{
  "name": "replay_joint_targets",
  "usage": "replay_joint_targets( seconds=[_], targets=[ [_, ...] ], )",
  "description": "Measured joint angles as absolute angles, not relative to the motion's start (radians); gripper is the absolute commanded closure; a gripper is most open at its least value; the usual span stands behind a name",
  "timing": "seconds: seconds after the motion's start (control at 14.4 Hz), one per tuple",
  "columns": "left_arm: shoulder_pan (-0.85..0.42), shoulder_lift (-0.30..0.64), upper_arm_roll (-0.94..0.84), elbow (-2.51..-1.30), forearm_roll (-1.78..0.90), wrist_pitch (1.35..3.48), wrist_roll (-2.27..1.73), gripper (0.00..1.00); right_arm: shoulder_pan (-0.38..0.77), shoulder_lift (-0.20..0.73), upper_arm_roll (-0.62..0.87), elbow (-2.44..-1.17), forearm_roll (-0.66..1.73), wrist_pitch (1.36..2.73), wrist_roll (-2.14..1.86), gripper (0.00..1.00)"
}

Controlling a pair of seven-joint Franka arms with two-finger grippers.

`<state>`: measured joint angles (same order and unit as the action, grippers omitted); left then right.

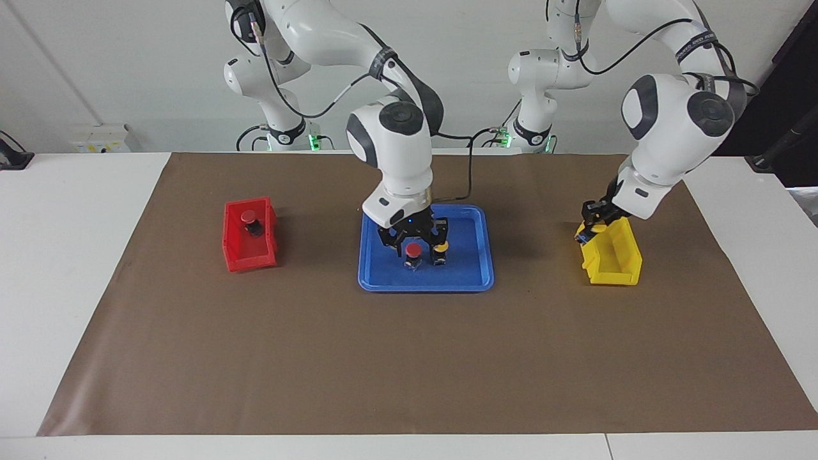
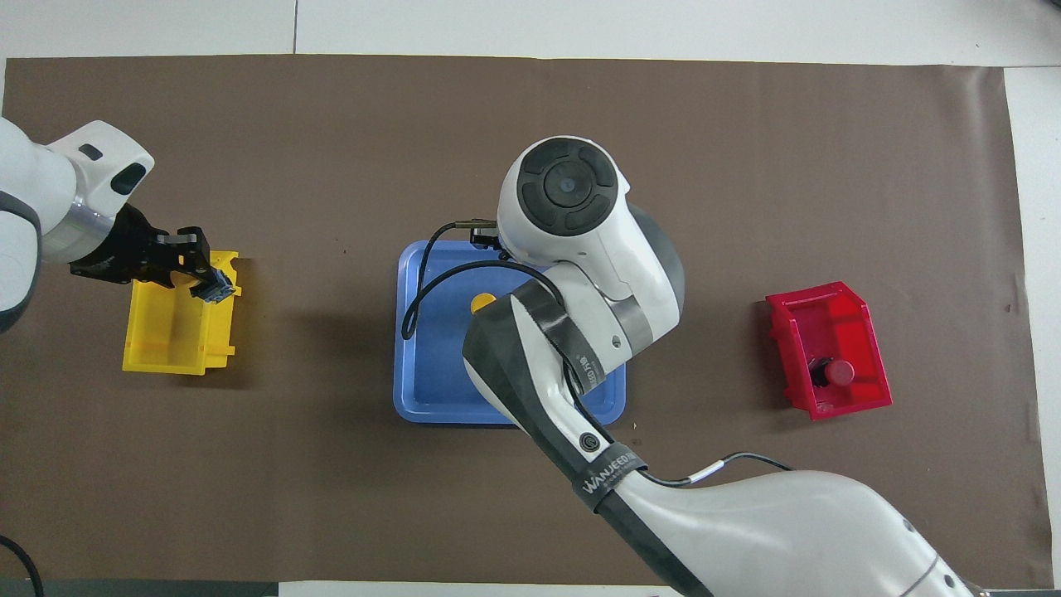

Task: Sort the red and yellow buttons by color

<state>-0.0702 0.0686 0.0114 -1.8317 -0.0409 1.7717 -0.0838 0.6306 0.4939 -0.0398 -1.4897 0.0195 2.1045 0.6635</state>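
Note:
My right gripper [image 1: 414,241] is over the blue tray [image 1: 383,281], open, above a red button [image 1: 414,250]. A yellow button [image 1: 439,245] stands in the tray just beside that button, toward the left arm's end; its cap shows in the overhead view [image 2: 481,303]. There the arm hides the right gripper and the tray's red button. My left gripper [image 1: 592,225] is shut on a yellow button [image 1: 599,226] over the yellow bin [image 1: 617,265]; it also shows in the overhead view [image 2: 201,278]. Another red button [image 1: 251,220] lies in the red bin [image 1: 246,255].
The yellow bin [image 2: 166,332] stands at the left arm's end of the brown mat, the red bin [image 2: 854,323] at the right arm's end, and the blue tray [image 2: 414,332] between them. White table borders the mat.

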Motion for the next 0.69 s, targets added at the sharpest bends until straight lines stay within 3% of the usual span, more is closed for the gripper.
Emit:
replay_joint_targets(
  seconds=[0.28,0.69],
  targets=[
    [0.018,0.068,0.012,-1.846,-0.023,1.771,0.148,0.98,0.633,0.508,-0.043,-1.515,0.015,2.107,0.665,0.24],
    [0.023,0.056,0.007,-1.943,-0.013,1.794,0.364,0.98,0.646,0.481,-0.043,-1.601,0.014,2.118,0.665,0.26]
  ],
)
